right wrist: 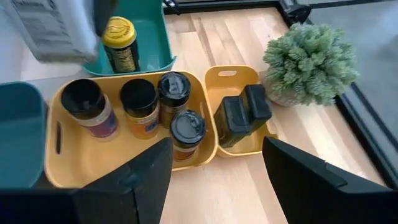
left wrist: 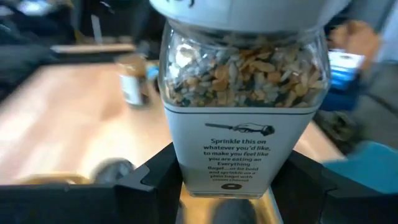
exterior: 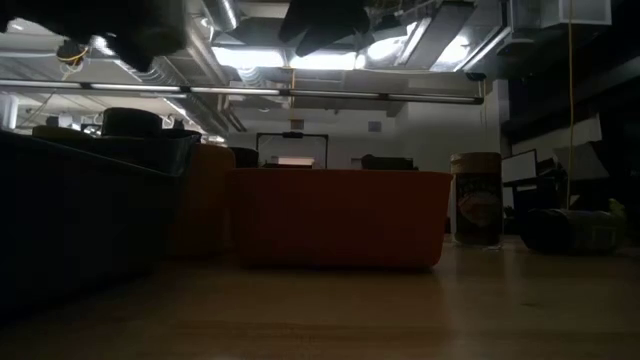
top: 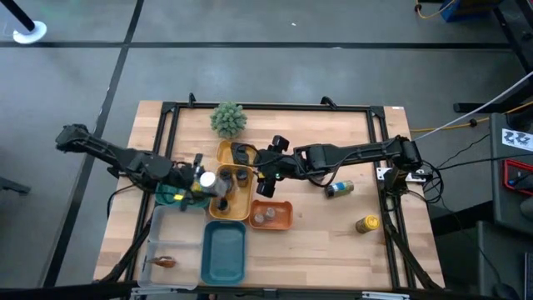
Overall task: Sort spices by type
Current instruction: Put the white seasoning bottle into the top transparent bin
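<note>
Left gripper (left wrist: 227,205) clamped on clear white-capped seasoning jar (left wrist: 242,93) over yellow plastic tray (right wrist: 74,171) crowded with four dark-capped jars (right wrist: 140,106), right gripper (right wrist: 214,180) spread wide, empty, fuzzy green plant (right wrist: 311,59) beside.

Overhead looks straight down; low camera sits at tabletop; both share the orange tray (top: 271,215)

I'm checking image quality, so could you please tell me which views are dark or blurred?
Low view: dim and backlit by ceiling lights, the orange tray in shadow. Left wrist view: label on the seasoning jar sharp, background soft. Right wrist view: bright, yellow tray clear.
</note>
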Robot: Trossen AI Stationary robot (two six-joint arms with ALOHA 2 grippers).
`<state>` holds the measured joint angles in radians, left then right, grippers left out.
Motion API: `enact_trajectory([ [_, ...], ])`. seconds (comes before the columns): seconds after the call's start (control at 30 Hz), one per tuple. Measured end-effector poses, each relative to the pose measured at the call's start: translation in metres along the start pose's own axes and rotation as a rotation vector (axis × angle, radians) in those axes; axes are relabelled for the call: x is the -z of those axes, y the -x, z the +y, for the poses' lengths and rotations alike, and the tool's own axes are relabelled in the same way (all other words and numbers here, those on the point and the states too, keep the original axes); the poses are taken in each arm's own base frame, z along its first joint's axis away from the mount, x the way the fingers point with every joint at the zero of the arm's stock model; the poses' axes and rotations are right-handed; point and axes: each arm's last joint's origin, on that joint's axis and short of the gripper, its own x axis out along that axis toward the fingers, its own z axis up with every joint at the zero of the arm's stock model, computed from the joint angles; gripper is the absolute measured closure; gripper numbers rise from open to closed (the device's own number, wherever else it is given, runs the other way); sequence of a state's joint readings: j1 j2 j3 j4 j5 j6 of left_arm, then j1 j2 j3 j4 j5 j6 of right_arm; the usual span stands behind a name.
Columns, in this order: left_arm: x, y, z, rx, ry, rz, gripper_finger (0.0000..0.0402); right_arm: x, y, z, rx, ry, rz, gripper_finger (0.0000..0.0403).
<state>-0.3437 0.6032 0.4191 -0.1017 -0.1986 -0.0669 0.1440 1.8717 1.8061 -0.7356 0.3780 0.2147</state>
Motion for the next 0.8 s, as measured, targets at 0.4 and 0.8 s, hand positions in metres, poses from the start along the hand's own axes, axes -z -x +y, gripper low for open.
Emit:
enact_trajectory([
  [0.4,0.027,0.033,-0.021,0.298,0.189,0.288,0.0215,-0.004,-0.006,0.006,-0.097,-0.065,-0.029,0.0155],
  [0.8,0.042,0.033,-0.039,0.377,0.182,0.467,0.0215,0.002,-0.077,0.053,-0.293,-0.088,-0.171,0.0155],
])
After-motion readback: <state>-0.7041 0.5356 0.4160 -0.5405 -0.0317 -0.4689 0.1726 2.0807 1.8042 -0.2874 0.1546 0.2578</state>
